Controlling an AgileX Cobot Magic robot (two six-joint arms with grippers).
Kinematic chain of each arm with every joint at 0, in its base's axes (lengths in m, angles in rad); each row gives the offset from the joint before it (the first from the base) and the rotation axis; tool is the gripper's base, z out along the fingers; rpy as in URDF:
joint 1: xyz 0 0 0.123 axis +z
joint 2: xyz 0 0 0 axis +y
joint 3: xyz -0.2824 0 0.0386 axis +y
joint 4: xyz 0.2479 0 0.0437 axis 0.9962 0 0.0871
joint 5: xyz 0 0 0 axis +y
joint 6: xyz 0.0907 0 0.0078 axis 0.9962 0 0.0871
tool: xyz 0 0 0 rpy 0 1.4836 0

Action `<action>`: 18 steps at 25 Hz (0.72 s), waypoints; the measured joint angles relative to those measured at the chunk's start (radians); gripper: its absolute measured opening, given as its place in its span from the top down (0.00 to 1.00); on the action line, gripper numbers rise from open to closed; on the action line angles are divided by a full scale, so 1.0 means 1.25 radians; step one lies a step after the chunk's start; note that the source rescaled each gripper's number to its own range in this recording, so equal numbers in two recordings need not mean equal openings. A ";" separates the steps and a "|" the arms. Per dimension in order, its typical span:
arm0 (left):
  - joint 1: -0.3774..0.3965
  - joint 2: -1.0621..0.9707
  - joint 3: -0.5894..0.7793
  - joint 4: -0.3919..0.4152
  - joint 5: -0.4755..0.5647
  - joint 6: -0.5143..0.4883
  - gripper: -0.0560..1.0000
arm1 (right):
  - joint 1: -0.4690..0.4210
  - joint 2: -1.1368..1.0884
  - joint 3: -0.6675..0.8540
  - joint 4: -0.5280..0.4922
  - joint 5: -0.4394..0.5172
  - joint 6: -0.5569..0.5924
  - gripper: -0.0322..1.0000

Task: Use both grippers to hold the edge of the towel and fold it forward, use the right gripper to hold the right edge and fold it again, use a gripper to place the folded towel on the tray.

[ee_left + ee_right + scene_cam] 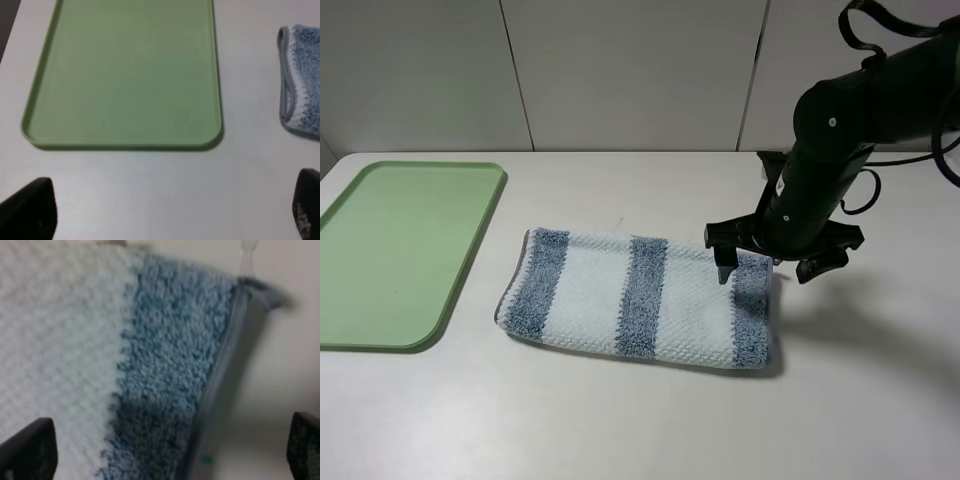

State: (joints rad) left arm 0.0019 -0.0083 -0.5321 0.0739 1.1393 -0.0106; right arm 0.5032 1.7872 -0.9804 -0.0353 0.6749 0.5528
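The towel [640, 295] lies folded into a long rectangle on the white table, blue-grey and pale stripes up. My right gripper [765, 272] hovers open just above its right edge [772, 310], one finger over the end stripe and one past the hem. The right wrist view shows that blue-grey stripe [160, 355] and the grey hem [222, 385] close below the open gripper [167, 452]. The light-green tray [405, 250] lies at the left with nothing on it. The left wrist view shows the tray [125, 75] and the towel's left end [305, 80] beyond the open left gripper [167, 212]. The left arm is out of the exterior view.
The white table [650, 420] reaches to a pale panelled wall [630, 70] at the back. The bulky right arm [840, 130] reaches in from the upper right over the table. A gap of bare table separates tray and towel.
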 joint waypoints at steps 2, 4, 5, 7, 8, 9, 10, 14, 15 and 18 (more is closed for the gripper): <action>0.000 0.000 0.000 0.000 0.000 0.000 0.06 | 0.000 0.000 0.027 0.000 -0.025 0.000 0.00; 0.000 0.000 0.000 0.000 0.000 0.000 0.06 | 0.000 0.002 0.047 0.002 -0.054 0.000 0.00; 0.000 0.000 0.000 0.000 0.000 0.000 0.06 | 0.000 0.007 0.055 0.003 -0.064 0.000 0.00; 0.000 0.000 0.000 0.000 0.000 0.000 0.06 | 0.000 0.023 0.062 0.004 -0.083 -0.002 0.00; 0.000 0.000 0.000 0.000 0.000 0.000 0.06 | 0.000 0.036 0.064 0.005 -0.092 -0.003 0.00; 0.000 0.000 0.000 0.000 0.000 0.000 0.06 | 0.000 0.049 0.066 0.006 -0.102 -0.003 0.00; 0.000 0.000 0.000 0.000 0.000 0.000 0.06 | 0.000 0.061 0.066 0.006 -0.111 -0.004 0.00; 0.000 0.000 0.000 0.000 0.000 0.000 0.06 | 0.000 0.112 0.065 0.008 -0.144 -0.005 0.00; 0.000 0.000 0.000 0.000 0.000 0.000 0.06 | 0.000 0.120 0.065 0.011 -0.149 -0.005 0.00; 0.000 0.000 0.000 0.000 0.000 0.000 0.06 | 0.000 0.129 0.061 0.012 -0.148 -0.006 0.00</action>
State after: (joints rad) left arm 0.0019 -0.0083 -0.5321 0.0739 1.1393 -0.0106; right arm 0.5032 1.9490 -0.9044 -0.0201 0.4899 0.5449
